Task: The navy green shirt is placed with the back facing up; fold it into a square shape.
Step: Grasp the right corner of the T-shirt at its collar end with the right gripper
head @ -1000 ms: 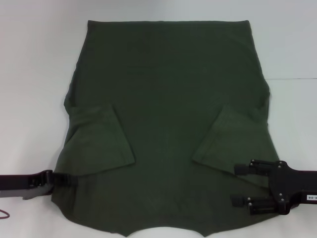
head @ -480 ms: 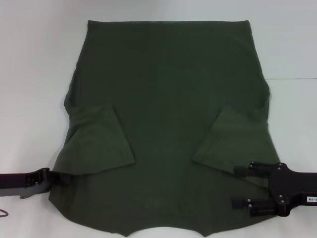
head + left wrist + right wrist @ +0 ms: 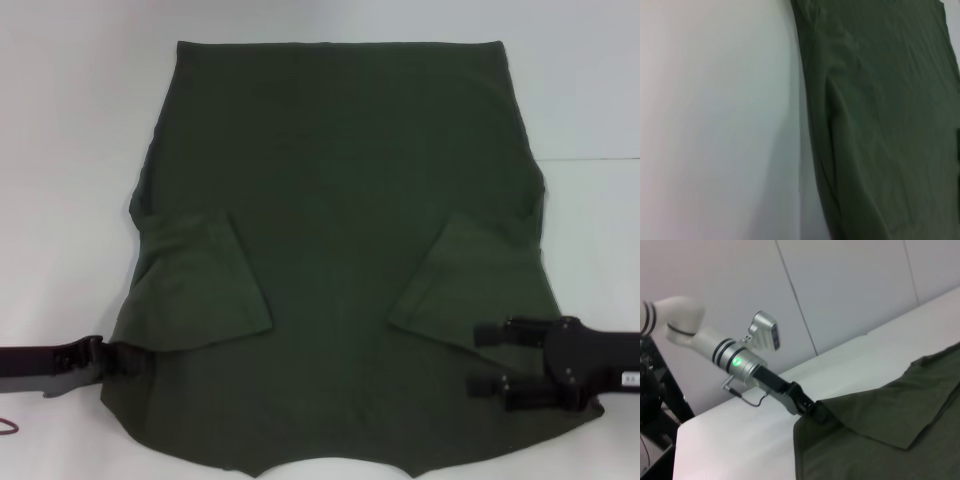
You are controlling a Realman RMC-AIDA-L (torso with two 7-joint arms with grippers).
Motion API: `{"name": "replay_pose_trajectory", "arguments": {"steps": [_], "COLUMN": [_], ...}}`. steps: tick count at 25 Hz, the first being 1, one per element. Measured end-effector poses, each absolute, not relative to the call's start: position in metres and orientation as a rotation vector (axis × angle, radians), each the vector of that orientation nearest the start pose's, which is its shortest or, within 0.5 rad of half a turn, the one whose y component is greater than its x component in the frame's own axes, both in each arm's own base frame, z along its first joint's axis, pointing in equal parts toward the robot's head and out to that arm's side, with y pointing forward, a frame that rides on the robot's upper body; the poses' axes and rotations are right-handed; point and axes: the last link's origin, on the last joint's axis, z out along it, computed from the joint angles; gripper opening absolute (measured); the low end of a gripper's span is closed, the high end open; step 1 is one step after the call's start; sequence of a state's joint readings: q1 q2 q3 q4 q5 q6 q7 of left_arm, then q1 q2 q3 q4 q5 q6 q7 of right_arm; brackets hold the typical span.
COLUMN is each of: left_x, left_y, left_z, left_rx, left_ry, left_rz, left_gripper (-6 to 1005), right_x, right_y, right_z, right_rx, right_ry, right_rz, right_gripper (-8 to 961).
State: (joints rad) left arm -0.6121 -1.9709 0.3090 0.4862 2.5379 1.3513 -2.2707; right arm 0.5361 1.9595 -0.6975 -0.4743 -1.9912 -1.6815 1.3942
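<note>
Currently, you have both grippers at the near side edges of the garment.

Navy green shirt [image 3: 335, 220]: it lies flat on the white table [image 3: 70, 150], plain back up. The hem is at the far end and the neck opening at the near edge. You can see both short sleeves folded inward onto the body.

Left sleeve [image 3: 200, 285]: it lies as a flap over the shirt's left side. Its cuff edge runs diagonally.

Right sleeve [image 3: 465, 285]: it lies as a flap over the right side, mirroring the other.

Left gripper [image 3: 122, 357]: it is at the shirt's left edge, near the shoulder. In the right wrist view you see its tip [image 3: 812, 410] touching the cloth edge, where the fabric rises slightly. Its fingers are nearly shut, closing on the cloth edge.

Right gripper [image 3: 484, 362]: it hovers well above the shirt's right shoulder area, just below the folded right sleeve. Its two fingers [image 3: 495, 336] stand well apart, pointing inward across the cloth. You see nothing pinched between them.

Left wrist view: it shows only the shirt's side edge [image 3: 880, 120] against the table.
</note>
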Motion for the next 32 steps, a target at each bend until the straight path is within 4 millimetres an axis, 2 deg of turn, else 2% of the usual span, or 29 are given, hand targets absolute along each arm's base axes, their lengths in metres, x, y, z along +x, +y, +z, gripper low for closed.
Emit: {"name": "replay_pose_trajectory", "arguments": {"steps": [4,6,11,14,22,32], "left_x": [-0.341,-0.340,-0.339,-0.339,-0.337,-0.336], "left_y": [0.339,0.340,0.341,0.342,0.344,0.346], "left_z": [0.024,0.024,0.023,0.023,0.024,0.024], "left_rx": [-2.031,-2.035,-2.042,-2.044,-2.050,-2.045], "left_ry": [-1.962,-1.961,-1.951,-1.946,-1.937,-1.930], "left_rz": [-0.441,-0.443,-0.438,-0.437,-0.438,-0.441], "left_gripper": [38,38,39,39,38,38], "right_x": [0.276,0.274,0.285,0.294,0.314,0.331], "right_y": [0.327,0.338,0.362,0.368,0.363,0.350], "right_z": [0.031,0.039,0.054,0.063,0.079,0.079], "right_rx": [-2.766,-2.700,-2.450,-2.324,-2.153,-2.106], "right_ry": [1.038,1.233,1.642,1.796,1.975,2.040], "right_rz": [0.762,0.728,0.561,0.473,0.342,0.240], "right_gripper": [898,898,898,898,898,898]}}
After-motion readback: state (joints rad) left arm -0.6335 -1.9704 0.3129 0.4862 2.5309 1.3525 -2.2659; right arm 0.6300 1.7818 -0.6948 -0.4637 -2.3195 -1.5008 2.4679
